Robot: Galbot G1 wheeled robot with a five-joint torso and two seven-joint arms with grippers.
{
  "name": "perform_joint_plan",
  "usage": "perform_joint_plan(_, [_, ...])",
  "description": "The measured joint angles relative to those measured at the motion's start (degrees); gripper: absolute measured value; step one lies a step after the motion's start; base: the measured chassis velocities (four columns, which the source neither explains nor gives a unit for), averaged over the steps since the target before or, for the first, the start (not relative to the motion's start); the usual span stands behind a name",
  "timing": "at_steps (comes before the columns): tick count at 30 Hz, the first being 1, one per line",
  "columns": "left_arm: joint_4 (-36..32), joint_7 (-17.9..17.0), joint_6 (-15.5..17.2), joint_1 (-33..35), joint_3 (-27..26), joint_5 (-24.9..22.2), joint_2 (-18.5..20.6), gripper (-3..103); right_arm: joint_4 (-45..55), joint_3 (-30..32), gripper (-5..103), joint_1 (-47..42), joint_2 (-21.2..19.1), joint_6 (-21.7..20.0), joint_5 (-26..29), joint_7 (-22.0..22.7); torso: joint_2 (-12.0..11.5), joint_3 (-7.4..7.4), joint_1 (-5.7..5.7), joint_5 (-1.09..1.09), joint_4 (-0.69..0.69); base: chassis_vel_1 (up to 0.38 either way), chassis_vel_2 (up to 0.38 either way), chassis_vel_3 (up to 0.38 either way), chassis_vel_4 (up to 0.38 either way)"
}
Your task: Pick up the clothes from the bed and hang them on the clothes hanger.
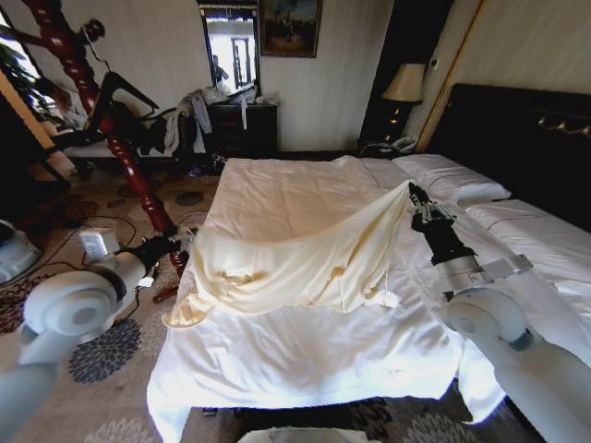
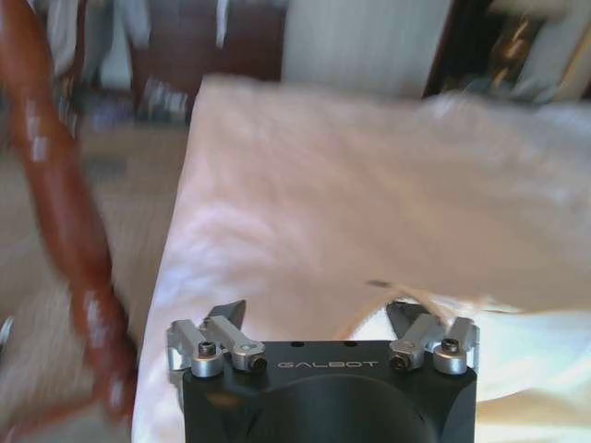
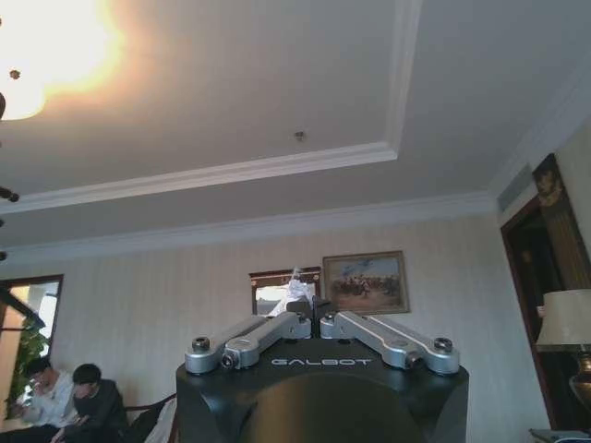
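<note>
Right pincer [image 1: 413,190] clamped together on cream shirt [image 1: 295,254], lifted above bed [image 1: 305,351]. Left pincer [image 1: 181,242] spread apart, touching shirt hem.

Tall red-brown turned wooden coat stand [image 1: 111,129] left of the bed, dark wooden dresser [image 1: 242,127] by the far wall, gilt-framed painting [image 1: 290,26], cream-shaded table lamp [image 1: 404,85], patterned floral carpet [image 1: 106,355]

The shirt [image 1: 295,254] covers the middle of the bed [image 1: 305,351], the coat stand [image 2: 65,212] is blurred, and the lamp [image 3: 568,341] is cut off.
</note>
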Motion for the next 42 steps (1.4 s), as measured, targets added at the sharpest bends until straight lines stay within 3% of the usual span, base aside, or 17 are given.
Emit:
perform_joint_plan(3, [3.06,-2.83,0.68,0.42,3.34,-1.58,-1.2,98,1.37,0.0,0,-0.49,-2.32,-0.01,1.19,0.35,0.0,0.01,0.0,-0.02,-0.01,0.0,0.0,0.0,0.0])
perform_joint_plan(4, [3.41,-5.2,0.68,0.74,3.95,-5.48,-1.83,100,2.45,0.04,0,-0.49,-3.78,-0.43,2.53,0.63,0.0,0.0,0.0,0.0,0.0,0.0,0.0,0.0,0.0])
perform_joint_plan(7, [3.66,-7.89,0.68,1.99,4.4,-9.19,-2.74,100,5.33,0.52,0,-0.17,-7.03,-2.95,7.6,2.84,0.0,0.0,0.0,0.0,-0.01,0.0,0.0,0.0,0.0])
perform_joint_plan(10, [3.41,-6.95,0.65,3.34,4.4,-9.39,-3.32,100,8.47,1.15,0,0.66,-10.26,-6.39,14.9,6.34,0.0,0.0,0.0,-0.01,0.01,0.0,0.0,0.0,0.0])
perform_joint_plan(11, [2.72,-4.87,0.63,3.83,4.53,-8.46,-3.68,100,10.36,1.47,0,1.33,-12.01,-8.75,19.6,9.5,0.0,0.0,0.0,-0.01,0.03,0.0,0.0,0.0,0.0])
perform_joint_plan(12, [2.06,-1.4,0.53,4.08,4.68,-5.52,-4.23,100,11.6,1.61,0,1.82,-13.37,-9.92,22.38,11.53,0.0,0.0,0.0,-0.01,0.02,0.0,0.0,0.0,0.0])
perform_joint_plan(14, [0.72,6.6,-3.89,4.31,4.86,4.27,-5.13,100,12.42,1.96,0,2.33,-15.76,-10.62,24.22,12.94,0.0,0.0,0.0,-0.01,0.0,0.0,0.0,0.0,0.0])
perform_joint_plan(15, [0.72,6.6,-3.89,4.31,4.86,4.27,-5.13,100,12.42,1.96,0,2.33,-15.76,-10.62,24.22,12.94,0.0,0.0,0.0,-0.01,0.0,0.0,0.0,0.0,0.0])
perform_joint_plan(17, [-0.47,11.1,-13.0,3.07,4.14,13.89,-5.64,100,12.68,2.28,0,2.66,-17.64,-10.49,24.12,12.47,0.0,0.01,0.0,0.01,-0.01,0.0,0.0,0.0,0.0])
perform_joint_plan(19, [-0.88,12.51,-21.95,0.7,1.46,22.11,-4.84,100,13.68,2.83,0,3.26,-19.08,-9.29,24.63,11.04,0.0,0.01,0.0,0.01,0.0,0.0,0.0,0.0,0.0])
perform_joint_plan(21, [-0.59,12.94,-24.27,-0.27,0.17,24.61,-4.01,100,14.23,3.07,0,3.48,-19.43,-8.65,24.98,10.33,0.0,0.0,0.0,-0.01,0.0,0.0,0.0,0.0,0.0])
perform_joint_plan(24, [2.51,13.9,-28.0,-5.75,-4.39,28.05,1.22,100,15.72,4.0,0,4.68,-20.14,-5.94,25.65,6.44,0.0,0.0,0.0,-0.01,0.02,0.0,0.0,0.0,0.0])
perform_joint_plan(32, [13.56,15.05,-28.16,-19.63,-4.1,21.83,9.78,100,14.06,4.65,0,5.17,-18.96,-3.52,21.26,2.05,0.0,0.0,0.0,0.0,0.01,0.0,0.0,0.0,0.0])
perform_joint_plan(37, [22.89,17.56,-27.01,-27.58,-1.16,19.47,13.79,100,11.59,3.73,0,5.21,-15.11,-3.13,18.39,-0.37,0.0,0.0,0.0,0.02,0.0,0.0,0.0,0.0,0.0])
perform_joint_plan(40, [31.24,17.38,-22.16,-35.72,6.5,19.01,14.87,100,11.2,4.12,0,3.38,-11.63,-3.12,15.66,-1.1,0.0,0.0,0.0,-0.03,0.04,0.0,0.0,0.0,0.0])
perform_joint_plan(41, [31.24,17.38,-22.16,-35.72,6.5,19.01,14.87,100,11.2,4.12,0,3.38,-11.63,-3.12,15.66,-1.1,0.0,0.0,0.0,-0.03,0.04,0.0,0.0,0.0,0.0])
perform_joint_plan(42, [33.85,17.61,-21.18,-39.73,10.53,19.0,14.78,100,11.1,4.4,0,3.2,-10.37,-3.12,15.22,-1.08,0.0,0.0,0.0,-0.08,0.02,0.0,0.0,0.0,0.0])
